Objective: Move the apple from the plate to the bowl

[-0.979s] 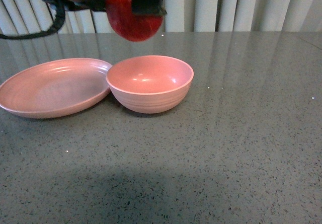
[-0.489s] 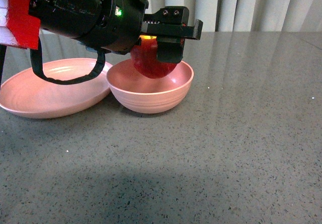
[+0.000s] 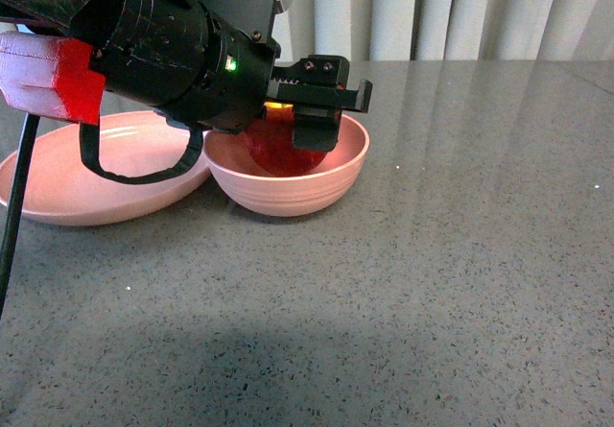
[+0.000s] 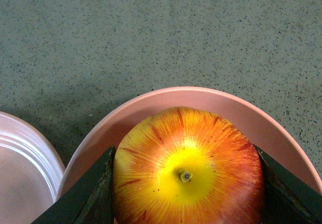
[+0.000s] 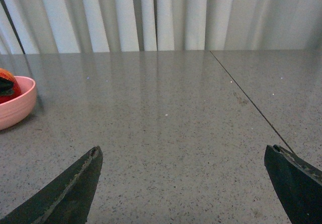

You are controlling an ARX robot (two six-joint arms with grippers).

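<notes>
One apple point(image 3: 278, 149) — one bowl point(image 3: 288, 192)

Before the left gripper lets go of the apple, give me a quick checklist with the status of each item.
1. Apple inside the bowl's rim: ok, its lower part sits below the rim in the front view.
2. Left gripper clamped on the apple: ok, fingers press both sides.
3. Apple resting on the bowl floor: cannot tell, contact is hidden.
4. Plate clear of the apple: ok.
5. Right gripper out of the way: ok, open over bare table.
</notes>
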